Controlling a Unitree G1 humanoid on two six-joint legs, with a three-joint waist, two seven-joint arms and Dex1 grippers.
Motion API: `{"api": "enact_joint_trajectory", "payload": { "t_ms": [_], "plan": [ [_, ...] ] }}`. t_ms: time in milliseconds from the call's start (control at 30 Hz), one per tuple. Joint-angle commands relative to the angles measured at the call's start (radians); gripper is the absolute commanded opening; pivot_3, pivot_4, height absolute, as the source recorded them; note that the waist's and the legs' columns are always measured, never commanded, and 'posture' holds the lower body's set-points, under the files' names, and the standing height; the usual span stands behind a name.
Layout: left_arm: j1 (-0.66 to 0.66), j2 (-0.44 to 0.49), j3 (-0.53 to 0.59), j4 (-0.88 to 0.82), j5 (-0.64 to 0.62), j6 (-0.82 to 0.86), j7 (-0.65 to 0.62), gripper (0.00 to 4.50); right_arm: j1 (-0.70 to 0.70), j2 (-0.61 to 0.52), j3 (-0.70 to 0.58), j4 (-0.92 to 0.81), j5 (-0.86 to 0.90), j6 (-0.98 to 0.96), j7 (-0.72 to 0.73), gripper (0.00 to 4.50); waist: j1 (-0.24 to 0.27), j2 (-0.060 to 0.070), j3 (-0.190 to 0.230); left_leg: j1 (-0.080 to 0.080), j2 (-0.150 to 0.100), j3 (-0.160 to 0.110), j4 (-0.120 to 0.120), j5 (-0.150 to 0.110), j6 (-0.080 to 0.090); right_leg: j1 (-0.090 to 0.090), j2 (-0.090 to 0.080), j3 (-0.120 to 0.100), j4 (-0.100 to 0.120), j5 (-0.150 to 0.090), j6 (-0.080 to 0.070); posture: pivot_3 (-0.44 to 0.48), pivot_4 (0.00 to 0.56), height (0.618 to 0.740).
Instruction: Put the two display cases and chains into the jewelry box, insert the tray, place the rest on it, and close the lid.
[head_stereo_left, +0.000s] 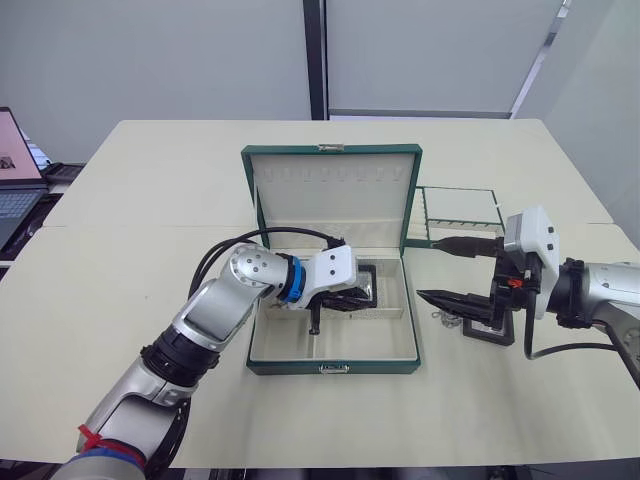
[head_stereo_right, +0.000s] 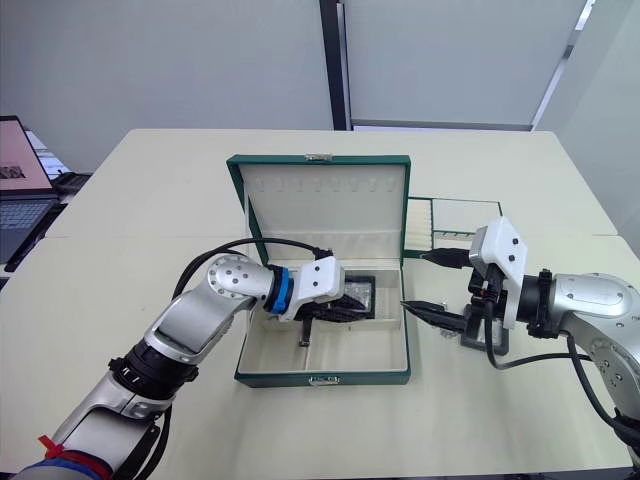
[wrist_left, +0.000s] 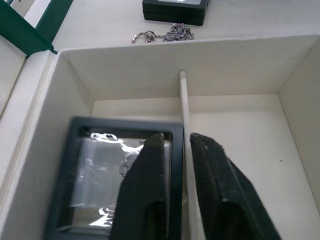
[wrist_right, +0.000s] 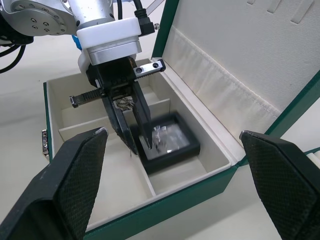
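Nearest the head camera, the jewelry box (head_stereo_left: 333, 357) is sitting open on the desk (head_stereo_left: 150, 200), its long axis running left to right and its silver clasp facing the robot. Its lid (head_stereo_left: 333, 190) is standing upright at the far side, cream lining toward the robot. Inside, the left hand (wrist_right: 134, 131) is reaching in from the left, pointing toward the box's right end, its fingers (wrist_left: 147, 190) parted narrowly and straddling a cream divider (wrist_left: 185, 130); one finger is lying over the edge of a display case (wrist_right: 168, 141). That case is lying flat, window up, in the far right compartment against the back wall. Whether the fingers are actually pinching it cannot be told. Just right of the box, the right hand (head_stereo_left: 447, 270) is hovering with its fingers spread wide, pointing left toward the box. Below it, the second display case (wrist_left: 175, 10) is resting on the desk with a chain (wrist_left: 165, 34) bunched beside it. Farther back, the tray (head_stereo_left: 465, 213) is lying flat beside the lid's right edge.
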Motion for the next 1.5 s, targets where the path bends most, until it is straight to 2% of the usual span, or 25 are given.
{"api": "enact_joint_trajectory", "payload": {
  "t_ms": [33, 300, 533, 733, 867, 933, 1067, 1200, 1300, 1400, 1500],
  "plan": [
    [0.002, -0.004, 0.024, -0.046, -0.032, 0.018, -0.01, 2.1, -0.013, -0.008, -0.024, -0.021, 0.02, -0.014, 0.006, 4.5, 0.0, 0.0, 0.0, 0.0, 0.0, 0.0, 0.0, 0.0, 0.0, 0.0, 0.0, 0.0, 0.0, 0.0, 0.0, 0.0, 0.15, 0.74],
    [-0.002, 0.005, 0.055, -0.094, -0.102, 0.08, -0.021, 4.48, -0.027, -0.011, -0.027, -0.016, 0.028, -0.011, 0.017, 4.5, 0.0, 0.0, 0.0, 0.0, 0.0, 0.0, 0.0, 0.0, 0.0, 0.0, 0.0, 0.0, 0.0, 0.0, 0.0, 0.0, 0.15, 0.74],
    [0.011, 0.071, 0.134, -0.162, -0.219, 0.135, -0.079, 4.48, -0.015, -0.008, -0.069, -0.015, 0.07, -0.008, 0.023, 4.5, 0.0, 0.0, 0.0, 0.0, 0.0, 0.0, 0.0, 0.0, 0.0, 0.0, 0.0, 0.0, 0.0, 0.0, 0.0, 0.0, 0.15, 0.74],
    [0.038, 0.167, 0.332, -0.283, -0.424, 0.29, -0.069, 4.48, 0.063, -0.016, -0.182, 0.015, 0.102, -0.003, 0.018, 4.5, 0.0, 0.0, 0.0, 0.0, 0.001, 0.0, 0.0, 0.0, 0.0, 0.0, 0.0, 0.0, 0.0, 0.0, 0.0, 0.0, 0.15, 0.74],
    [0.087, 0.195, 0.566, -0.362, -0.627, 0.457, 0.036, 4.48, 0.18, -0.007, -0.288, 0.074, 0.077, -0.023, 0.027, 4.5, 0.001, -0.001, 0.0, 0.0, 0.001, 0.0, 0.0, 0.0, 0.0, 0.001, 0.0, -0.001, 0.0, 0.0, 0.0, 0.0, 0.15, 0.74],
    [0.123, 0.209, 0.653, -0.38, -0.689, 0.501, 0.085, 4.48, 0.212, -0.001, -0.322, 0.097, 0.074, -0.035, 0.025, 4.5, 0.001, -0.001, 0.0, 0.001, 0.001, 0.0, 0.0, 0.0, 0.0, 0.002, 0.0, 0.0, 0.0, 0.0, 0.0, 0.0, 0.15, 0.74],
    [0.285, 0.269, 0.876, -0.418, -0.76, 0.561, 0.174, 4.48, 0.281, -0.001, -0.368, 0.185, 0.011, -0.092, 0.03, 4.5, -0.005, -0.001, 0.0, 0.002, 0.002, 0.001, 0.0, 0.0, 0.0, 0.002, 0.0, 0.0, 0.0, 0.0, 0.0, 0.0, 0.15, 0.74],
    [0.451, 0.285, 1.057, -0.444, -0.759, 0.564, 0.26, 4.48, 0.286, 0.018, -0.379, 0.287, -0.04, -0.162, 0.027, 4.5, -0.002, -0.001, 0.0, 0.003, 0.002, 0.001, -0.001, 0.0, 0.0, 0.001, 0.001, 0.001, 0.0, 0.0, 0.0, 0.0, 0.15, 0.74],
    [0.563, 0.258, 1.171, -0.442, -0.724, 0.53, 0.33, 4.48, 0.262, 0.047, -0.359, 0.356, -0.077, -0.218, 0.014, 4.5, -0.002, -0.001, 0.0, 0.003, 0.002, 0.001, -0.001, 0.0, 0.0, 0.001, 0.0, 0.001, -0.001, 0.0, 0.0, 0.0, 0.15, 0.74],
    [0.657, 0.207, 1.226, -0.418, -0.656, 0.454, 0.397, 4.48, 0.242, 0.101, -0.311, 0.443, -0.149, -0.31, -0.012, 4.5, -0.001, 0.0, 0.0, 0.003, 0.003, 0.001, -0.002, 0.0, 0.0, 0.001, 0.0, 0.001, -0.001, 0.0, 0.0, 0.0, 0.15, 0.74],
    [0.717, 0.165, 1.225, -0.391, -0.56, 0.357, 0.471, 4.48, 0.211, 0.163, -0.3, 0.522, -0.205, -0.397, -0.061, 4.5, 0.003, -0.001, 0.0, 0.002, 0.002, 0.001, -0.002, 0.0, 0.0, 0.002, 0.0, 0.001, -0.001, 0.0, 0.0, 0.0, 0.15, 0.74]
  ]
}}
